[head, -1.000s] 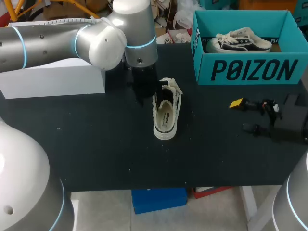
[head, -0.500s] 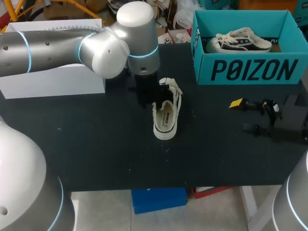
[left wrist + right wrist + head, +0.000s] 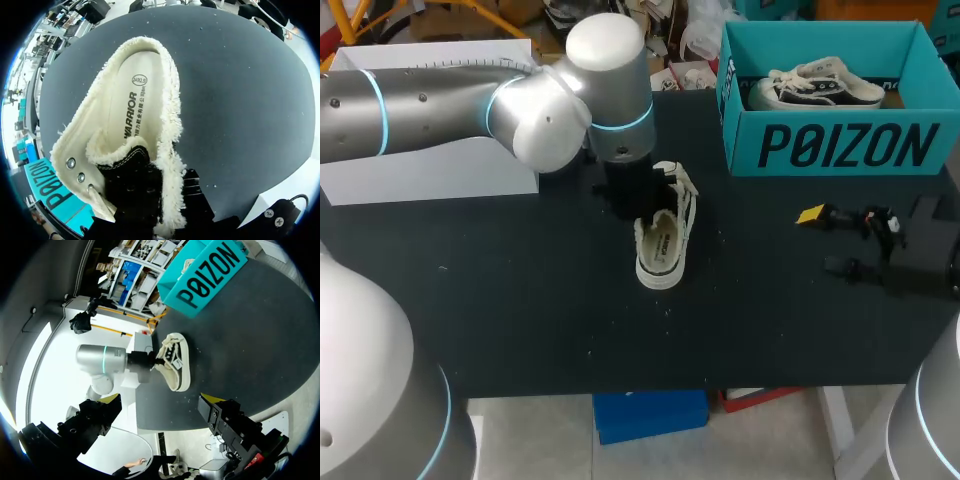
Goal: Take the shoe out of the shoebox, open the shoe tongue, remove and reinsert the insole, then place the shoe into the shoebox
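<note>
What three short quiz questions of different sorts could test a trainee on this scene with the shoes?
1. True or false: the shoe on the table lies on its side.
2. Where is the second shoe? A: in the shoebox. B: on the table. C: in a gripper.
3. Short answer: which arm's gripper is at the shoe on the table?

Key: 1 false, it stands on its sole with the opening up. 2 A. 3 the left gripper.
</note>
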